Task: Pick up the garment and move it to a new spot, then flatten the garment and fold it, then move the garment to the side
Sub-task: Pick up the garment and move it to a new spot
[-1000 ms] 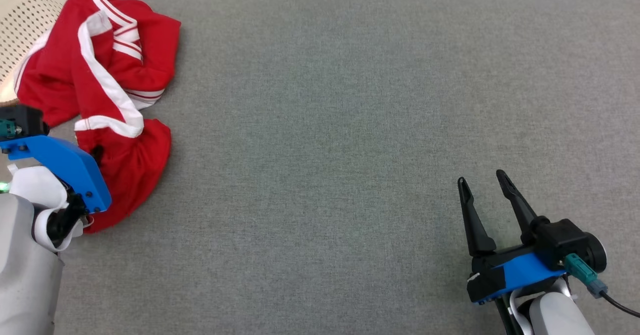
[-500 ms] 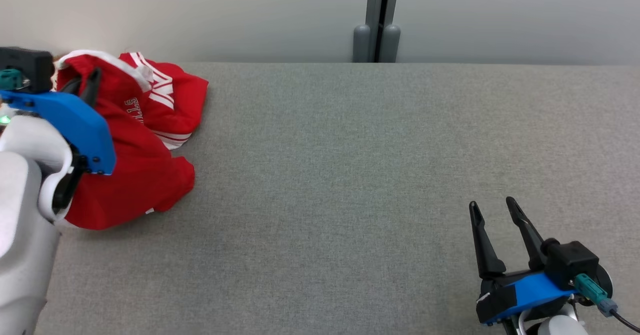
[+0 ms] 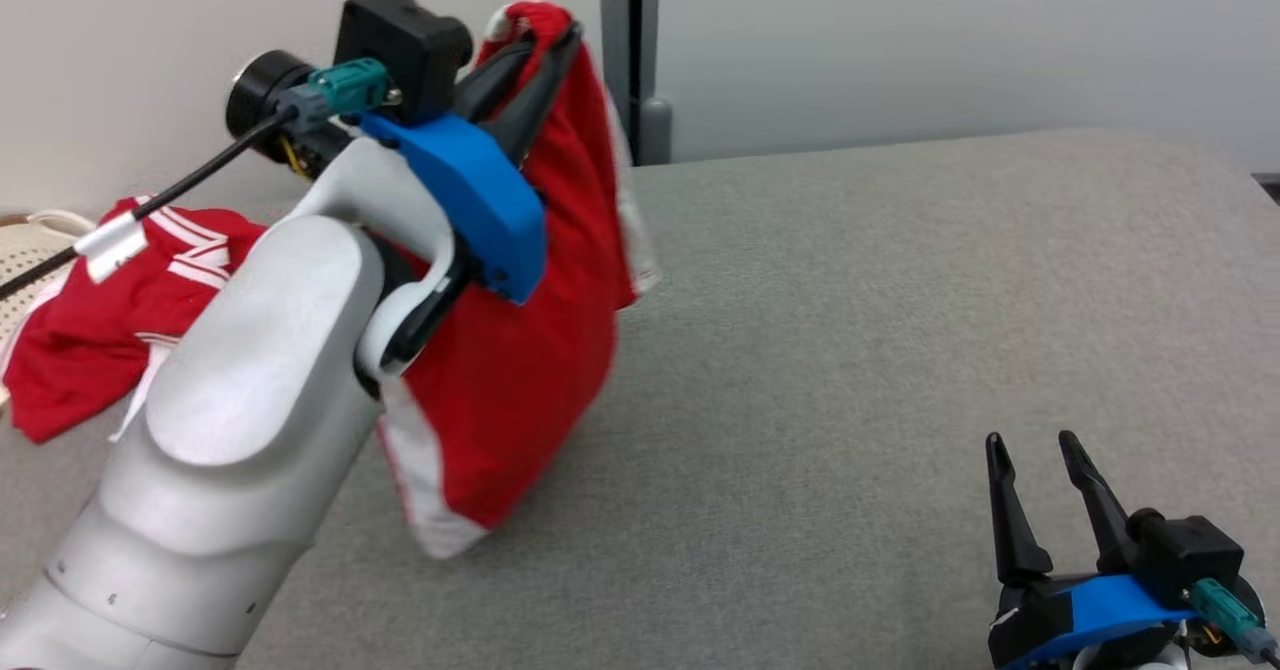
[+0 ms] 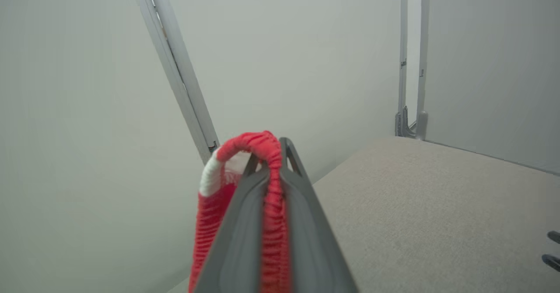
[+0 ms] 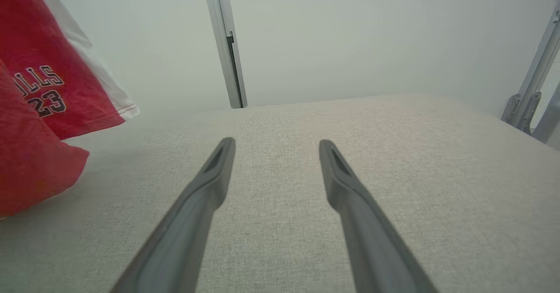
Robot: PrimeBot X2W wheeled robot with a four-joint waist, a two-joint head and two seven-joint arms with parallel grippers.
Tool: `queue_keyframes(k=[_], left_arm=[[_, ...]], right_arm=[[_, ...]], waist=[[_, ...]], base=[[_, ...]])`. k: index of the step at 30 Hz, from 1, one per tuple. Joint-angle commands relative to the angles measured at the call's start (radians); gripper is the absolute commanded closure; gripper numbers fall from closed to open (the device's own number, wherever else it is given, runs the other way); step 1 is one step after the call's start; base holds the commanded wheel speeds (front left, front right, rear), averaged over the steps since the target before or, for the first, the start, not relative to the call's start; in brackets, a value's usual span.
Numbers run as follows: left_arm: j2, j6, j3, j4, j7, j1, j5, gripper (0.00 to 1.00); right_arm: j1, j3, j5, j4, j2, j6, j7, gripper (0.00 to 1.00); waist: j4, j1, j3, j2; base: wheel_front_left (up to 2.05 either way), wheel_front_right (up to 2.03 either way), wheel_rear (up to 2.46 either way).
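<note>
A red garment point(image 3: 510, 370) with white trim hangs from my left gripper point(image 3: 548, 38), which is raised high over the left part of the grey table point(image 3: 850, 300). Its lower hem touches or nearly touches the table top. In the left wrist view the left gripper point(image 4: 269, 153) is shut on the gathered red elastic band point(image 4: 273, 197). The right wrist view shows the garment point(image 5: 35, 109) at the left with the print "LLS 23". My right gripper point(image 3: 1040, 450) stands open and empty low at the right, its fingers point(image 5: 210, 183) apart over bare table.
More red cloth with white stripes point(image 3: 100, 330) lies at the far left, partly over a cream perforated basket point(image 3: 25, 245). My pale left forearm point(image 3: 240, 430) crosses the lower left. A grey wall with a vertical post point(image 3: 625, 50) stands behind the table.
The head camera has tilted up and turned. My left gripper has lifted the red garment off the table and carried it up and to the right. The right gripper stays open, much as before.
</note>
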Motion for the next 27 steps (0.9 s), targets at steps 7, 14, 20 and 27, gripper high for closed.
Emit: queue_keyframes(k=[7, 14, 20, 27], left_arm=[[-0.083, 0.0, -0.062, 0.002, -0.129, -0.105, -0.061, 1.0], [-0.114, 0.0, -0.118, 0.067, -0.227, -0.043, -0.142, 1.0], [-0.102, 0.0, -0.14, 0.184, -0.311, 0.132, -0.201, 1.0], [-0.107, 0.005, -0.118, 0.289, -0.398, 0.311, -0.261, 1.0]], right_arm=[[-0.012, -0.034, 0.006, -0.005, -0.004, 0.001, -0.003, 0.0], [-0.029, -0.057, 0.011, -0.012, -0.004, 0.001, -0.003, 0.0], [-0.032, -0.06, 0.018, -0.013, -0.004, 0.001, -0.003, 0.0], [-0.028, -0.068, 0.007, -0.011, -0.004, 0.001, -0.003, 0.0]], waist=[[-0.104, 0.0001, 0.033, 0.0001], [-0.146, 0.0001, 0.08, 0.0001], [-0.148, 0.0001, 0.101, 0.0001], [-0.123, 0.0001, 0.109, 0.0001]], base=[[0.0, 0.0, 0.0], [0.0, 0.0, 0.0], [0.0, 0.0, 0.0], [0.0, 0.0, 0.0]])
